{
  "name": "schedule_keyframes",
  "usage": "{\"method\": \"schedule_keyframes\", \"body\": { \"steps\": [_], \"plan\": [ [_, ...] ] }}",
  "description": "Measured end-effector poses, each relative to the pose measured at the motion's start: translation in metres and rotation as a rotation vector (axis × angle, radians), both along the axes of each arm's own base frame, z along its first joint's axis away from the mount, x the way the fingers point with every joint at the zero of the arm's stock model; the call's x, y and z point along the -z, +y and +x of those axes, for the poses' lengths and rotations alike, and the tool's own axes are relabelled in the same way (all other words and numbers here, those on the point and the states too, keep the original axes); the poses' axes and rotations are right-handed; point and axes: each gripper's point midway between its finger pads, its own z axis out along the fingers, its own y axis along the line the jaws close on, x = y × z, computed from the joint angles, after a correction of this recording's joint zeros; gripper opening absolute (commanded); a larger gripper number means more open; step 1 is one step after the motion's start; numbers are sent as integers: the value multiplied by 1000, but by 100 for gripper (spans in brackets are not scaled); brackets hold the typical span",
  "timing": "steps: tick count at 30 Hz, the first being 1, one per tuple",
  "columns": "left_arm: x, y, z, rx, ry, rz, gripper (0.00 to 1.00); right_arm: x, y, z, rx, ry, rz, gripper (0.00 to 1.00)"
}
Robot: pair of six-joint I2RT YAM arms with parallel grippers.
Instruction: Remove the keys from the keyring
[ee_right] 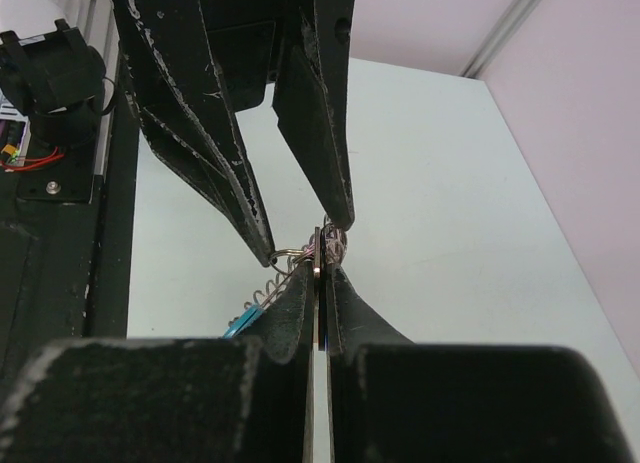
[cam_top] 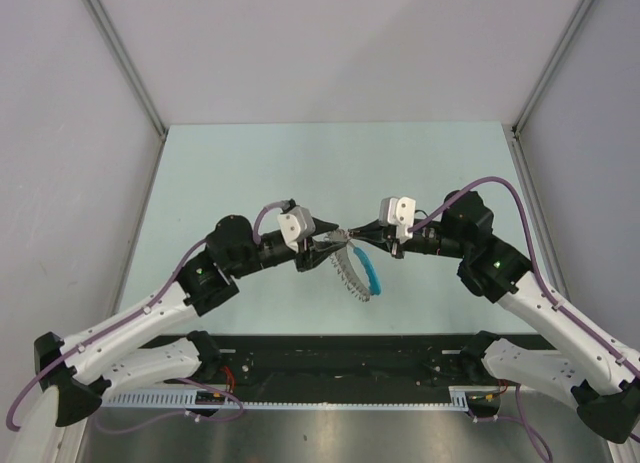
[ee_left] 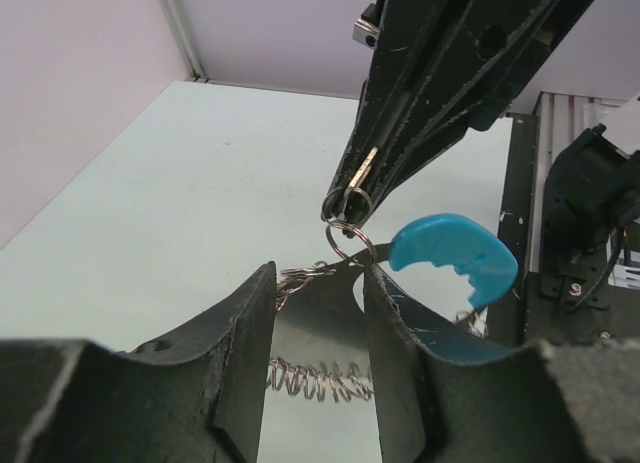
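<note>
Both arms meet over the middle of the pale bench, tips nearly touching.

Right pincer: pressed together on a thin brownish strip of metal, apparently one of the keys, with a small wire loop at its tip.

Keyring: hangs just under that tip, linked to the loop.

Blue strap: curves away from the keyring, off the bench.

Left pincer: fingers apart, set either side of the small rings just below the keyring, gripping nothing that can be made out.

Coil spring: dangles beneath.
</note>
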Motion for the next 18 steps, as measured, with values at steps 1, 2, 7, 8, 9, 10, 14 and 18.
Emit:
{"method": "schedule_keyframes", "body": {
  "steps": [1,2,7,8,9,10,14,18],
  "plan": [
    [0,0,1,-8,0,0,45,0,0,0,3,3,0,0],
    [0,1,2,-18,0,0,45,1,0,1,7,5,-1,0],
    [-1,3,6,-58,9,-5,50,1,-1,3,20,7,-1,0],
    [-1,3,7,-65,13,-5,50,1,-1,4,25,8,-2,0],
    [-1,4,7,-74,19,-5,50,2,-1,5,30,12,-2,0],
    [-2,4,7,-80,25,-7,49,2,-1,5,34,18,-2,0],
    [-5,7,10,-115,54,-11,47,4,-1,9,59,42,-1,0],
    [-14,10,9,-126,68,-14,47,4,-3,14,86,48,2,0]
  ]
}}
